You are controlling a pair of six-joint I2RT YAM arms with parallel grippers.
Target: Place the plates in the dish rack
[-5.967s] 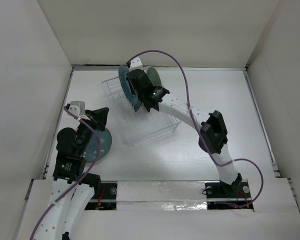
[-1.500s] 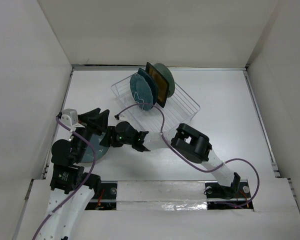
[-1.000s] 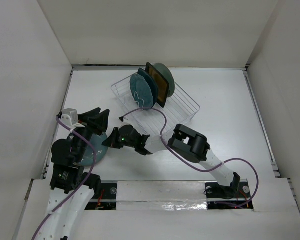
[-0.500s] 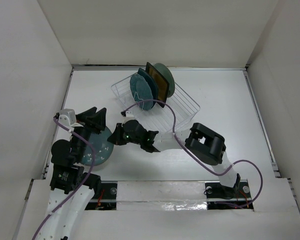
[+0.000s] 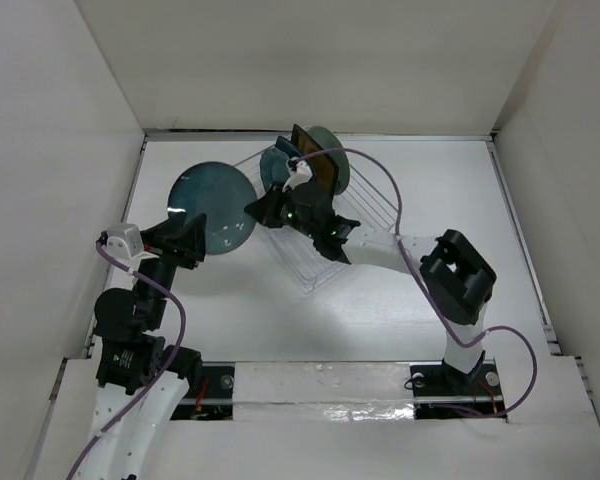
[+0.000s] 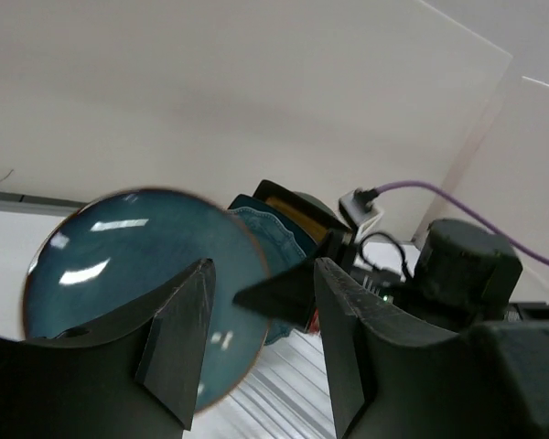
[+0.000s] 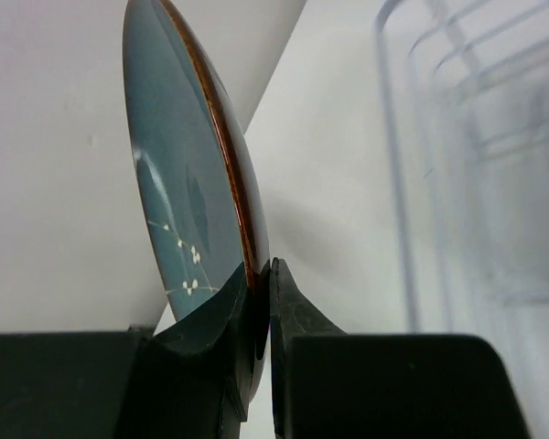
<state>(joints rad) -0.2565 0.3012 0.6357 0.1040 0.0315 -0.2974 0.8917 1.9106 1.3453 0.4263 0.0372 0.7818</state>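
Right wrist: round teal-blue plate (image 7: 178, 174) edge sits pinched between fingers (image 7: 304, 334).

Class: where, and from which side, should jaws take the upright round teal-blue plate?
Pinch the round teal-blue plate at its thin rim, a jaw on each face, edge-on from the dish rack side, as the right gripper does: its faces are too broad to span.

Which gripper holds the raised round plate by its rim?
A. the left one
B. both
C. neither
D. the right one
D: the right gripper is shut on the rim of the plate, while the left gripper is open.
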